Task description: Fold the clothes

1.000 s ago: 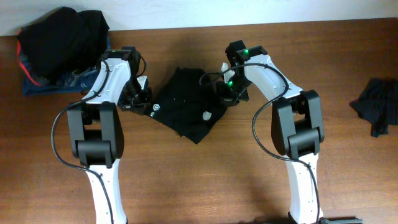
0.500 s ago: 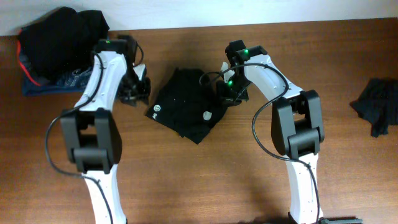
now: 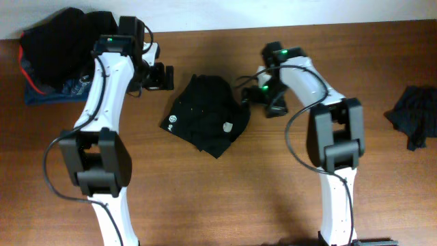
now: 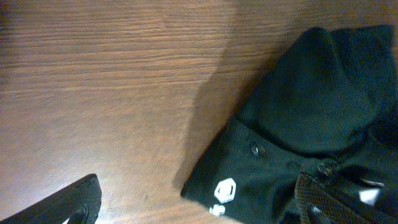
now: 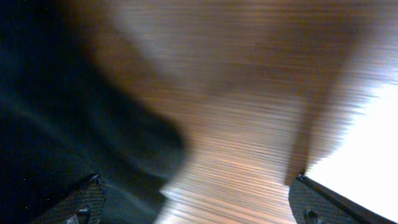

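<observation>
The clothes (image 3: 205, 121) lie as a compact black folded bundle in the middle of the wooden table, with a small white round logo (image 3: 171, 121) at the left corner. My left gripper (image 3: 162, 76) hovers open just off the bundle's upper left, holding nothing. In the left wrist view the clothes (image 4: 311, 106) and the logo (image 4: 225, 190) sit between the wide-spread fingers (image 4: 78, 200). My right gripper (image 3: 258, 96) stands open at the bundle's right edge, empty. The right wrist view is blurred: the clothes (image 5: 68, 106) fill the left side and bare wood shows between the fingertips (image 5: 329, 202).
A heap of dark garments (image 3: 65, 44) on something blue lies at the table's back left corner, close behind the left arm. Another crumpled dark garment (image 3: 413, 117) lies near the right edge. The table's back edge (image 3: 287, 29) meets a white wall.
Both grippers have opened and let go of the clothes. The left arm has pulled back and up from the bundle's left corner. The right gripper has shifted a little to the right.
</observation>
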Available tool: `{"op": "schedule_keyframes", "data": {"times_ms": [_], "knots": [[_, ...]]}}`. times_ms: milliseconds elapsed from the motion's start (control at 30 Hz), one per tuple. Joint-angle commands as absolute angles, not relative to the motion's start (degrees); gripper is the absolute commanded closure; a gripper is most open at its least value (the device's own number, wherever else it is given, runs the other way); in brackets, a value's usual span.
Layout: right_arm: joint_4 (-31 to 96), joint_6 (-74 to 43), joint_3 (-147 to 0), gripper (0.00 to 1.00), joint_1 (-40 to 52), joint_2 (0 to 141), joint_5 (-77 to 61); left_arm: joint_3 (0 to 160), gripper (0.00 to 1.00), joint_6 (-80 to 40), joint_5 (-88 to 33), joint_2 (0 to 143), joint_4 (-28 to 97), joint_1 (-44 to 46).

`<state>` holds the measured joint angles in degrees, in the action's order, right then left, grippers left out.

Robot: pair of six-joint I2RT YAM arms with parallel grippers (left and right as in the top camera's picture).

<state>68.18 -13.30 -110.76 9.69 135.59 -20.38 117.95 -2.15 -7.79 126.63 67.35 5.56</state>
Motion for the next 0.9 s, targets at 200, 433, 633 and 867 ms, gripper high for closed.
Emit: {"op": "schedule_keyframes", "data": {"times_ms": [200, 433, 633, 867], "knots": [[75.81, -6.59, -110.19, 0.01, -2.87, 136.33, -26.39, 117.89, 0.01, 10.13, -23.57, 136.73, 65.04, 6.02], [77.30, -3.16, -110.19, 0.01, -3.29, 136.33, -26.33, 117.89, 0.01, 13.87, -30.46, 140.00, 62.30, 6.02], [77.36, -3.16, -110.19, 0.01, -3.29, 136.33, -26.35, 117.89, 0.01, 13.87, -34.13, 142.85, 62.22, 6.28], [77.34, -3.18, -110.19, 0.01, -3.29, 136.33, -26.35, 117.89, 0.01, 15.35, -40.01, 143.90, 67.64, 8.19]]}}
